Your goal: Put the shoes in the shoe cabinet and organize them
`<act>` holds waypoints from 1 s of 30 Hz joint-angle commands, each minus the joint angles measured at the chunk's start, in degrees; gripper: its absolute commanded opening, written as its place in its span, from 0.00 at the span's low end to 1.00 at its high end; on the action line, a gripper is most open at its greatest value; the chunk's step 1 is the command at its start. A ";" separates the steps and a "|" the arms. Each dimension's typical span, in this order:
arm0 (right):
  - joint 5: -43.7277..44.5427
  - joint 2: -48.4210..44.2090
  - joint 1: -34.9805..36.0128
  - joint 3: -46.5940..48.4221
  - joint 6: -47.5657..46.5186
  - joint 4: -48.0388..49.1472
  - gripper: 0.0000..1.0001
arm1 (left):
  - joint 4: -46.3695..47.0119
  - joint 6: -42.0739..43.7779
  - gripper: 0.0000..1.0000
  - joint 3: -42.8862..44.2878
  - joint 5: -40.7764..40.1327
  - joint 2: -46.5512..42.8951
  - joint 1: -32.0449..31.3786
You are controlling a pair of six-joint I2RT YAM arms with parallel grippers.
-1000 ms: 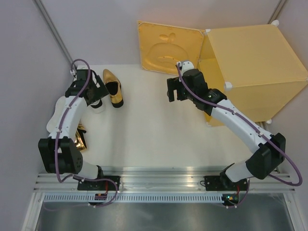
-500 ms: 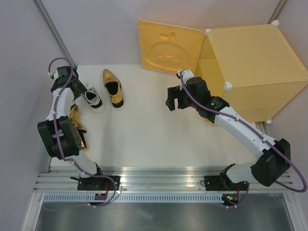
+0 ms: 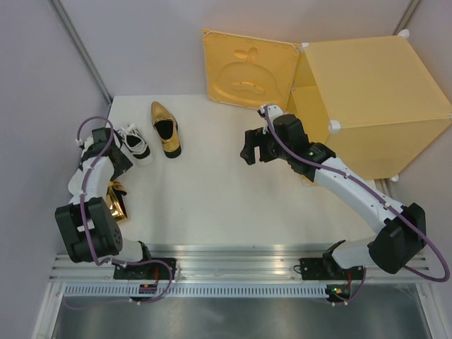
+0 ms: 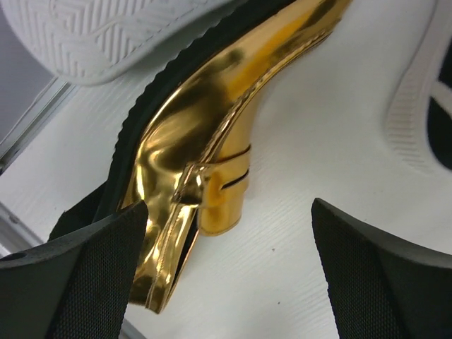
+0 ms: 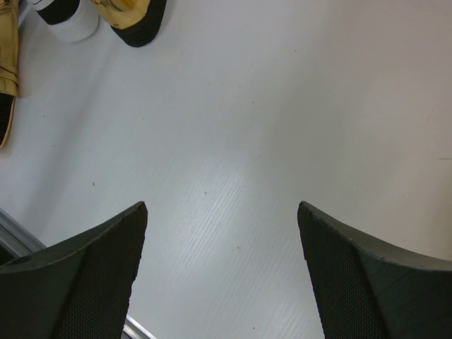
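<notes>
My left gripper (image 3: 115,171) is open at the table's left edge, low over a gold shoe (image 3: 114,201) lying on its side. In the left wrist view its heel (image 4: 215,176) sits between my open fingers, close to the left finger (image 4: 78,275), with a white shoe's sole (image 4: 106,35) above it. A white laced shoe (image 3: 134,142) and the second gold shoe (image 3: 166,129) stand at the back left. My right gripper (image 3: 252,147) is open and empty over bare table (image 5: 233,176). The yellow-orange cabinet (image 3: 374,99) stands at the back right with its door (image 3: 247,67) open.
Grey walls close in on the left and the back. A metal rail (image 3: 240,261) runs along the near edge by the arm bases. The right wrist view shows the back-left shoes at its top left corner (image 5: 131,14).
My left arm has swung from the back left corner toward the near side, and its gripper now hangs over the gold shoe at the left edge. The right arm has barely moved.
</notes>
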 commanded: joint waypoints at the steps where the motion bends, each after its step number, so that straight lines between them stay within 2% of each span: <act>1: -1.92 -0.08 -0.01 -0.48 1.78 1.83 0.91 | -0.97 -2.92 0.99 -3.20 -5.57 -5.66 -0.56; 7: -3.41 0.36 -0.01 -1.18 3.10 2.53 0.91 | -1.50 -3.18 0.97 -9.26 -8.91 -8.75 -0.74; 17: -5.87 -0.08 -0.01 -3.64 5.12 5.08 0.91 | -2.56 -2.66 0.95 -9.62 -15.93 -2.96 -0.92; 19: -6.32 0.10 -0.01 -4.00 5.39 5.69 0.91 | -3.17 -2.74 0.90 -9.01 -17.00 -1.47 -1.09; 20: -6.49 0.01 -0.01 -4.35 5.91 5.79 0.91 | -3.52 -3.18 0.85 -9.09 -17.78 -1.46 -1.18; 22: -6.75 -0.16 -0.01 -4.61 6.09 6.40 0.90 | -3.52 -3.88 0.82 -9.27 -18.49 -1.63 -1.18; 30: -6.49 -0.52 0.00 -5.75 6.44 6.84 0.90 | -4.31 -4.68 0.84 -9.18 -18.23 -1.10 -1.27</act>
